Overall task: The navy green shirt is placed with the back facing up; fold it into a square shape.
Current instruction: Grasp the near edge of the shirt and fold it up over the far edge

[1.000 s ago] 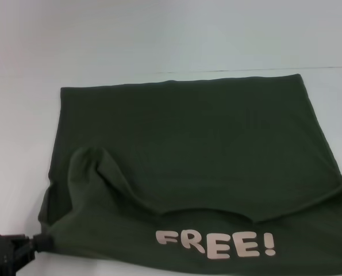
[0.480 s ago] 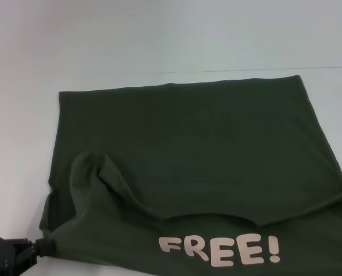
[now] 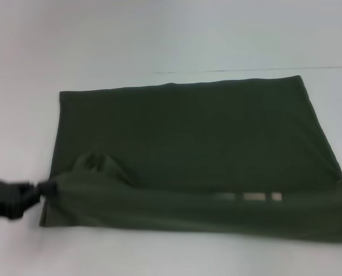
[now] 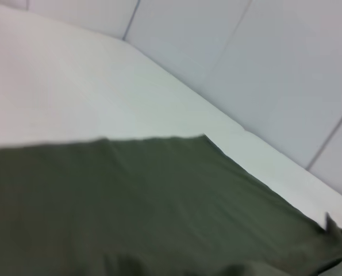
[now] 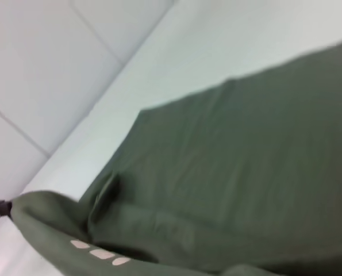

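The shirt [image 3: 193, 149] lies flat on the white table [image 3: 159, 34], its near edge lifted into a long band running left to right. The left gripper [image 3: 41, 187] is clamped on that band's left corner; the right gripper is closed on the band's right end. The fold must travel away from the robot, over open cloth toward the far hem
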Available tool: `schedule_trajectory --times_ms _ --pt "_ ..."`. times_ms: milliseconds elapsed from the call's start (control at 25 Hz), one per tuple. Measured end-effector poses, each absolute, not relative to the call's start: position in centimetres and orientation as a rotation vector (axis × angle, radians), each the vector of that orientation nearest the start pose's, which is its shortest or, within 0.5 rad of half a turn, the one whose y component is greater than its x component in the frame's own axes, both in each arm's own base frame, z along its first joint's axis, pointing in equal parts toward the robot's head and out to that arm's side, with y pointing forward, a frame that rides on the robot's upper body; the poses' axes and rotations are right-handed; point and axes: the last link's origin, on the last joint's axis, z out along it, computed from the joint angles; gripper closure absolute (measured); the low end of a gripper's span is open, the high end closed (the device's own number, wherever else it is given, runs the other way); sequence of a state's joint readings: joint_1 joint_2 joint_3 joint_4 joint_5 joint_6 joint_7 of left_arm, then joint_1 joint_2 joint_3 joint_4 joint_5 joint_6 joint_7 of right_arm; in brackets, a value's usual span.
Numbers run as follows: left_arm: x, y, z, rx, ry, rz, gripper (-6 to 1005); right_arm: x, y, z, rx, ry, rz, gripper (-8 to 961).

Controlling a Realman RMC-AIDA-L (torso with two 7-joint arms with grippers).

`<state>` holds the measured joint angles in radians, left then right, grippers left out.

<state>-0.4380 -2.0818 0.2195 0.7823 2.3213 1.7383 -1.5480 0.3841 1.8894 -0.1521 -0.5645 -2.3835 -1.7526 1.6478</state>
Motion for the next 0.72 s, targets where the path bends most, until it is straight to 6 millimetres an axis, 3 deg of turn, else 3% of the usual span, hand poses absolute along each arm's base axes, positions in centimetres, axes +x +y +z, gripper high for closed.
schedule_trajectory --times_ms 320,520,720 --pt "-30.7 35.3 5.5 -2.384 -0.969 -0.608 996 35.0 33.6 9.5 -2.225 1.202 0.665 904" --pt "-29.8 39.4 5.0 -2.268 -0.944 -0.534 996 33.7 38.4 8.3 -2.130 1.149 0.603 904" --pt "-29.5 42.0 4.3 -2.165 -0.935 -0.464 996 31.8 42.3 6.8 -2.057 1.063 0.556 903"
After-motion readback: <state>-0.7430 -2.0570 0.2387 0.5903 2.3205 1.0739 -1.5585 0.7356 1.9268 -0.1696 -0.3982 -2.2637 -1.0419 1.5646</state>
